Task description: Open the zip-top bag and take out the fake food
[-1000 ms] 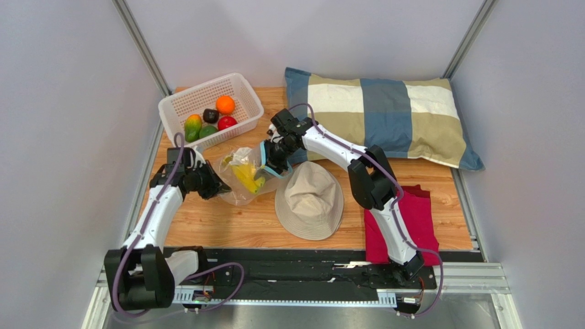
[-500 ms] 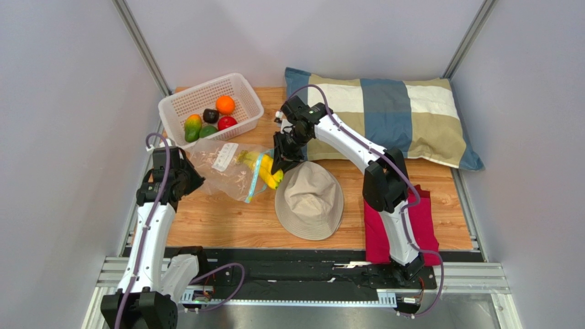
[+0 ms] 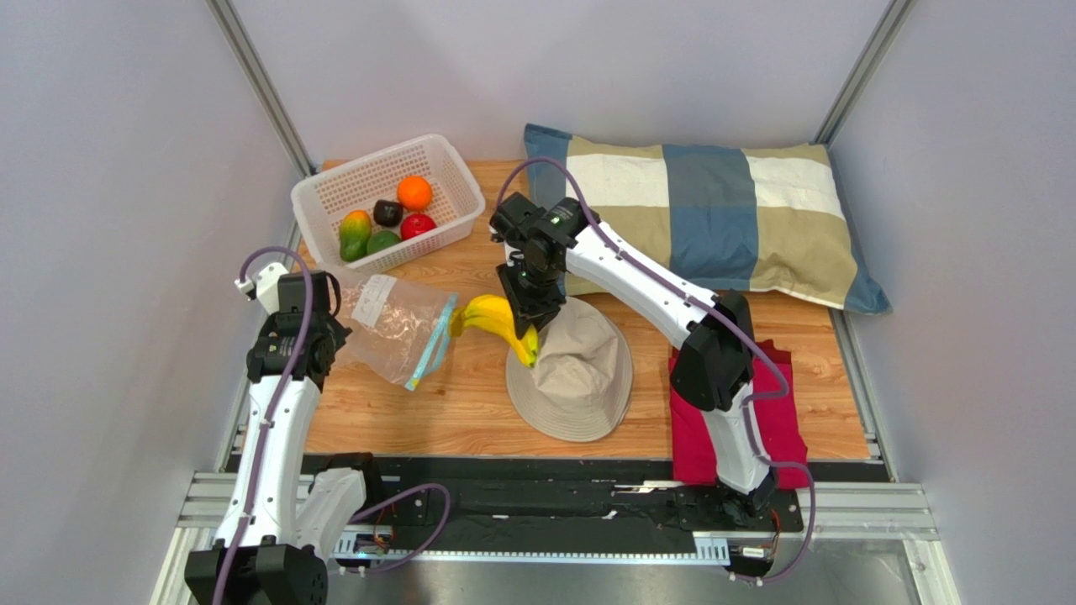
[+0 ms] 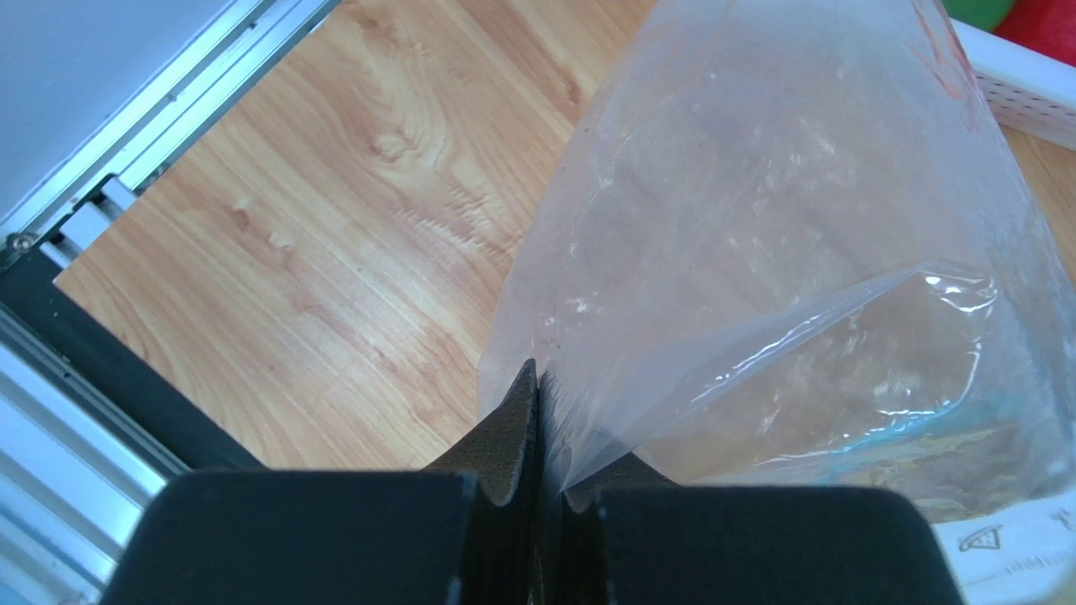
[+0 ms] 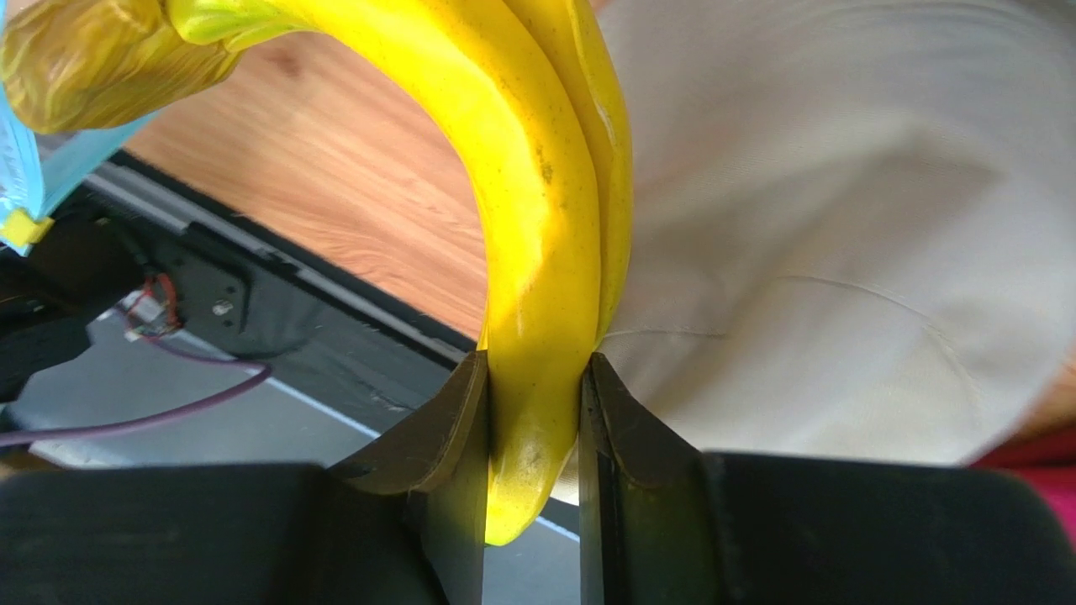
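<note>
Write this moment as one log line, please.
left fingers: shut on zip-top bag | right fingers: shut on bananas, at bag mouth

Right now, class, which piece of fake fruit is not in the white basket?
The yellow bananas, pinched in the right arm's fingers at the hat's edge; the other fruits all lie in the basket.

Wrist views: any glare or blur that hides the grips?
Left wrist: clear floppy zip-top bag shows a mild whitish sheen, its pinched edge in the shut left gripper sharp. Right wrist: glossy yellow plastic bananas crisp in the right gripper; beige cloth hat washed out and soft.
</note>
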You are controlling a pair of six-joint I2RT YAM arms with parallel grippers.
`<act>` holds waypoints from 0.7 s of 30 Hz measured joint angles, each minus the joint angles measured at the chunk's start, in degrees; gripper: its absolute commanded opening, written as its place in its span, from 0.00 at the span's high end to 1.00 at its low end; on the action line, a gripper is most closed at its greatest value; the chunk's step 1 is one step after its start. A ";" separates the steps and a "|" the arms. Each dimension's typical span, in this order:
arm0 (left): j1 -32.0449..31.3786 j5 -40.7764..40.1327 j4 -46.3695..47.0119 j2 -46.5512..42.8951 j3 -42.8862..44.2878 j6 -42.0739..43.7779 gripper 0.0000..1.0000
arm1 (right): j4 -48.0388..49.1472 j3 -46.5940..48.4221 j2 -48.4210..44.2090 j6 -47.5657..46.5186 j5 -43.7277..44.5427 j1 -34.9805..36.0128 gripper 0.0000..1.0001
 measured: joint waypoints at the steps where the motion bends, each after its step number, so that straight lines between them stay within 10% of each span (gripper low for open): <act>1: 0.00 -0.66 -0.48 -0.09 -0.02 -0.72 1.00 | -0.63 -0.42 -0.70 -0.17 1.64 -0.22 1.00; 13: 0.04 4.55 -2.34 -1.95 -6.19 -7.43 0.34 | 17.11 -0.81 -9.49 1.31 18.21 -3.26 1.00; 17: 0.04 4.63 -3.54 -1.77 -5.88 -7.17 0.30 | 26.71 6.08 -3.06 2.34 21.29 -3.23 1.00; 19: 0.04 4.35 -5.05 -1.42 -5.01 -7.43 0.02 | 33.38 11.74 2.91 2.25 22.47 -3.23 1.00; 21: 0.02 4.11 -6.51 -1.27 -3.76 -8.22 0.01 | 39.65 14.45 7.43 1.64 23.65 -3.23 1.00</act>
